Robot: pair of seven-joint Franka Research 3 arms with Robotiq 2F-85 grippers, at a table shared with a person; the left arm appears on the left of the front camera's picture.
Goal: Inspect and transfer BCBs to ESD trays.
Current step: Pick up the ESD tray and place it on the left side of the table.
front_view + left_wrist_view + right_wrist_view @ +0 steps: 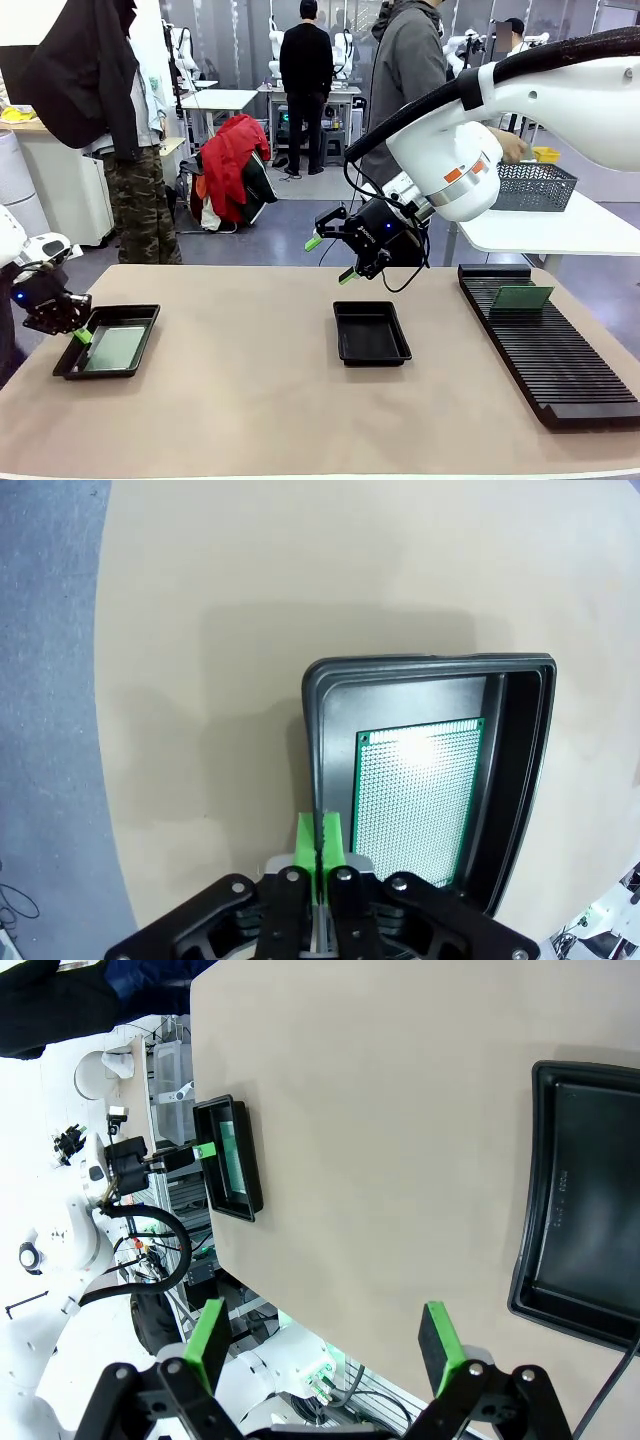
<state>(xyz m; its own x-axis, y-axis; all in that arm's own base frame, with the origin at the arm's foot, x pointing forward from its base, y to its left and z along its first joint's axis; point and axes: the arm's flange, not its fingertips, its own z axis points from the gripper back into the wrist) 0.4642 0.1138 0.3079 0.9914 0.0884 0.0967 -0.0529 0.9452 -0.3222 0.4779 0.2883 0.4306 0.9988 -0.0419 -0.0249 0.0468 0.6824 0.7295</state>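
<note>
Green pads of the left gripper [320, 842] are pressed together with the tray wall between them, right at the outer rim of the left tray [322, 720]. In the front view this gripper [83, 336] sits low at the left tray's [68, 366] left edge, near the left end of the table [250, 410]. A BCB [415, 800] lies flat on the tray's floor, its long sides running along the tray's long sides, with light glaring off one end. From the front the BCB [115, 348] reads as a pale green sheet inside the black rim.

The right gripper [331, 259] hangs in the air over the table's far middle, jaws wide apart and holding nothing. In its wrist view the gripper [325, 1332] points down at bare tan table [380, 1110]. The middle tray [372, 358] lies on the table just below and nearer the camera, and the wrist view shows its [530, 1160] bare black floor. Farther off in that view are the left tray [250, 1198] and the left gripper [205, 1150] at its edge.

A rack [560, 370] runs along the table's right side, with a second BCB [522, 297] standing tilted at its far end. Beyond it, on a white table, sits a mesh basket [535, 185], with a person's hand [515, 148] at its rim.
</note>
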